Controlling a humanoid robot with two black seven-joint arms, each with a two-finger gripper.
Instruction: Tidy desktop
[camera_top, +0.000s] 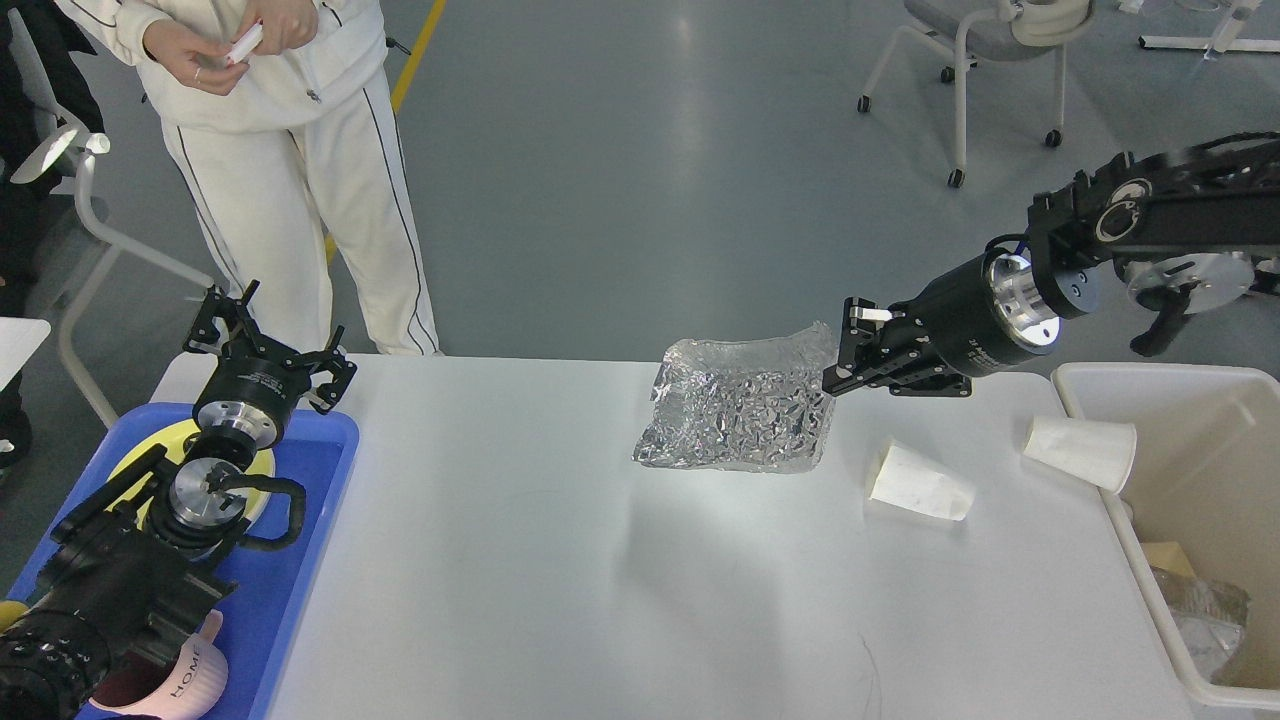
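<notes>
1. There was one big white desktop (560, 600).
2. There was one shiny silver bag (740, 408).
3. There were two white paper cups, one cup (920, 483) lying on the table and another cup (1082, 451) lying by the bin.
4. There was one cream bin (1230, 480).
5. There was one blue tray (300, 520).
6. There was one yellow plate (262, 465) in the tray.
7. There was one pink mug (185, 680) in the tray.
8. There were two black robot grippers, the left gripper (268, 345) and the right gripper (845, 350).
9. There was one person in white clothes (300, 180).
10. There was one chair on wheels (990, 40) far back.
</notes>
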